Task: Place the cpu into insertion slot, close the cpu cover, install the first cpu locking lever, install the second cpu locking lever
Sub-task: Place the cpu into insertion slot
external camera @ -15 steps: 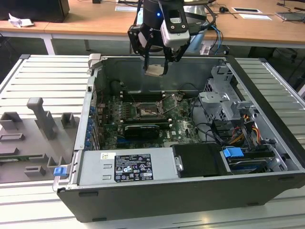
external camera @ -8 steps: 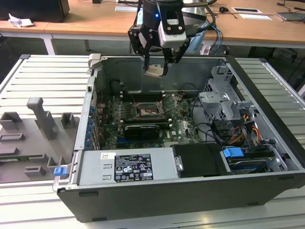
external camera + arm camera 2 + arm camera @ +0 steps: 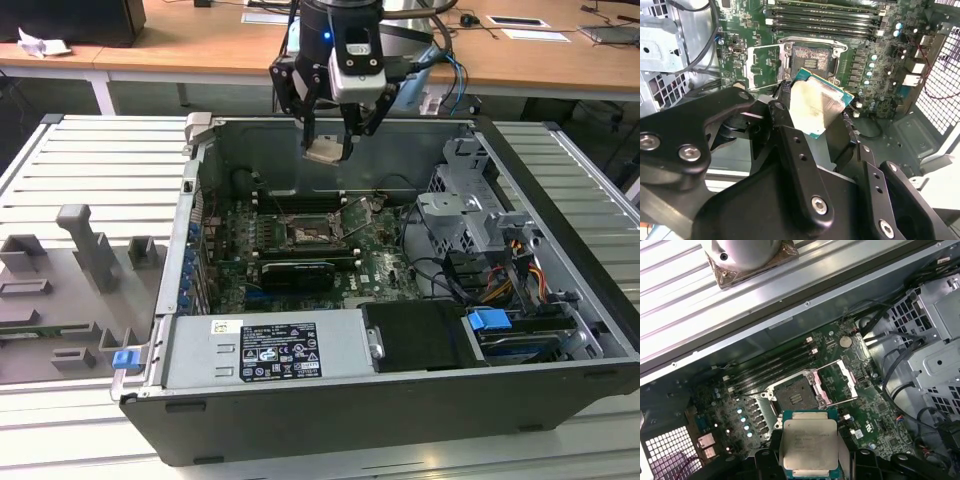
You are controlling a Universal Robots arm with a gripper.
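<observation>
Step one: my end effector (image 3: 328,148) grips the cpu (image 3: 810,445) above the insertion slot (image 3: 796,397). The cpu cover (image 3: 850,376) is apparently open; seating requires squared alignment.

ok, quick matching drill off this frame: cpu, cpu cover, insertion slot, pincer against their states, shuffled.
Things:
1. small flat square silvery-beige cpu
2. thin silvery metal square-frame cpu cover
3. dark square insertion slot
4. black pincer

States:
a. bare, nothing seated in it
b. shut on the cpu
c. flipped open beside the slot
d. held in the air, not seated

Pairs: 1-d, 2-c, 3-a, 4-b
</observation>
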